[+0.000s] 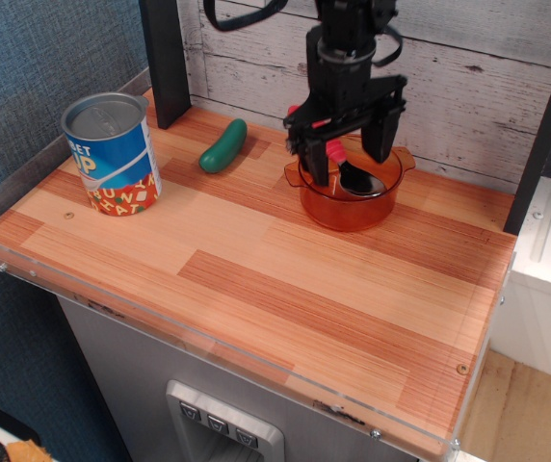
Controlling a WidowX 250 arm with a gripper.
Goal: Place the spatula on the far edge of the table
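The spatula [336, 154] lies in an orange see-through bowl [345, 214] at the back of the wooden table [256, 279]. Its pink-red handle points up and to the left, and its grey head [359, 179] rests on the bowl's floor. My gripper [348, 156] hangs over the bowl, open. One finger [316, 166] is at the bowl's left rim and the other [380, 142] is near the far right rim. The handle sits between them. I cannot see either finger touching it.
A blue tin can [112, 154] stands at the left. A green pickle-shaped object [223, 145] lies at the back, left of the bowl. A black post [165, 58] and a white plank wall [468, 87] close the far edge. Clear acrylic rims the table.
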